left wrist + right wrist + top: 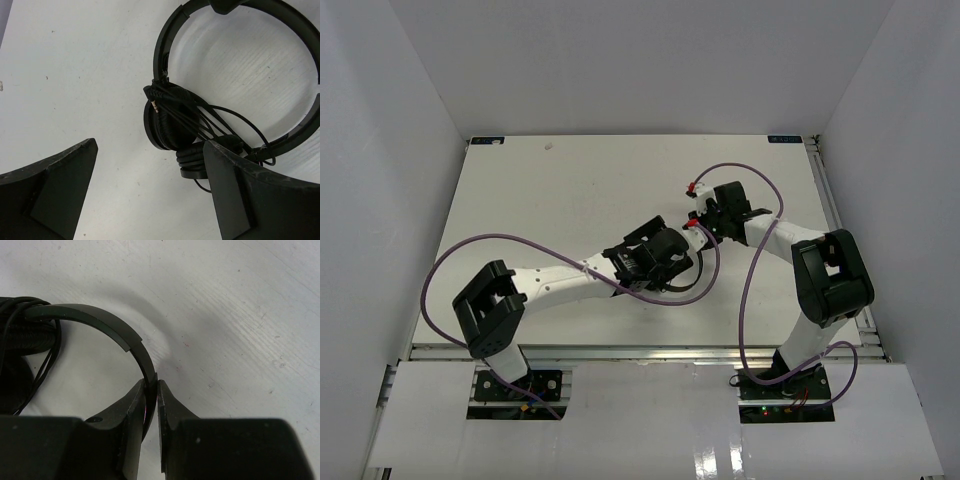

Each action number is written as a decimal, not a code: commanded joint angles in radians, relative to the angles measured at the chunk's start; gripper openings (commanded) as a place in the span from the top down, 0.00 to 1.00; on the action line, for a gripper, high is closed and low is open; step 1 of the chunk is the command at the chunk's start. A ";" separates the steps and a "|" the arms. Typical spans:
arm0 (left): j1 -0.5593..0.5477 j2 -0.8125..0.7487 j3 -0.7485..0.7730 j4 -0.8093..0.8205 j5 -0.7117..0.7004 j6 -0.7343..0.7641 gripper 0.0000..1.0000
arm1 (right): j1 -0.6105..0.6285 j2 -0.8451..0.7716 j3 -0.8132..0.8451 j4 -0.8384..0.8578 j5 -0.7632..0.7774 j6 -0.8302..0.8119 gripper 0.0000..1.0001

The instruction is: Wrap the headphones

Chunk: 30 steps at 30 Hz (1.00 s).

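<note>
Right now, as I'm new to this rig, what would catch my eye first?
The black headphones lie mid-way across the table, cord bundled across an ear cup. The right gripper has its fingers shut on the headband; the left gripper hangs open above.

White table (570,190) (grey walls (380,150) around)

Bare table (75,75) beside the headphones (167,120)
</note>
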 commanded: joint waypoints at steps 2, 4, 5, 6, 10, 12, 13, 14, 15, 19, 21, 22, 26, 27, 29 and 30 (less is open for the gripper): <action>0.000 -0.092 0.000 -0.037 0.058 -0.053 0.02 | 0.003 0.016 0.049 0.019 -0.031 0.007 0.79; 0.000 -0.116 -0.004 -0.050 0.078 -0.068 0.02 | 0.003 0.022 0.055 0.016 -0.034 0.007 0.76; 0.000 -0.129 -0.008 -0.053 0.085 -0.078 0.02 | 0.003 0.027 0.061 0.013 -0.037 0.007 0.74; 0.000 -0.141 -0.014 -0.055 0.088 -0.090 0.02 | 0.003 0.031 0.068 0.010 -0.039 0.007 0.72; 0.000 -0.222 -0.039 -0.057 0.095 -0.143 0.02 | 0.002 0.050 0.094 -0.007 -0.035 0.003 0.53; 0.000 -0.273 -0.046 -0.057 0.097 -0.169 0.02 | 0.002 0.050 0.100 -0.012 -0.029 0.003 0.42; 0.000 -0.305 -0.053 -0.057 0.096 -0.179 0.02 | 0.000 0.042 0.100 -0.015 -0.025 0.003 0.35; 0.000 -0.331 -0.061 -0.057 0.096 -0.192 0.02 | -0.002 0.030 0.098 -0.017 -0.023 0.002 0.29; 0.000 -0.349 -0.072 -0.057 0.099 -0.210 0.02 | -0.004 0.013 0.095 -0.017 -0.021 0.002 0.23; 0.000 -0.451 -0.139 -0.057 0.133 -0.301 0.02 | -0.021 -0.071 0.071 -0.028 -0.012 -0.012 0.05; 0.000 -0.538 -0.186 -0.050 0.156 -0.337 0.02 | -0.031 -0.141 0.060 -0.051 -0.005 -0.045 0.05; 0.000 -0.571 -0.236 -0.045 0.175 -0.366 0.02 | -0.033 -0.177 0.053 -0.064 0.002 -0.062 0.07; 0.000 -0.780 -0.397 -0.040 0.197 -0.435 0.02 | -0.037 -0.346 -0.017 -0.130 0.071 -0.132 0.10; 0.000 -0.821 -0.440 -0.041 0.205 -0.452 0.02 | -0.036 -0.392 -0.036 -0.146 0.094 -0.136 0.10; 0.000 -0.904 -0.514 -0.041 0.223 -0.482 0.02 | -0.036 -0.495 -0.082 -0.168 0.167 -0.138 0.10; 0.000 -0.956 -0.542 -0.041 0.233 -0.495 0.02 | -0.037 -0.547 -0.117 -0.167 0.225 -0.138 0.10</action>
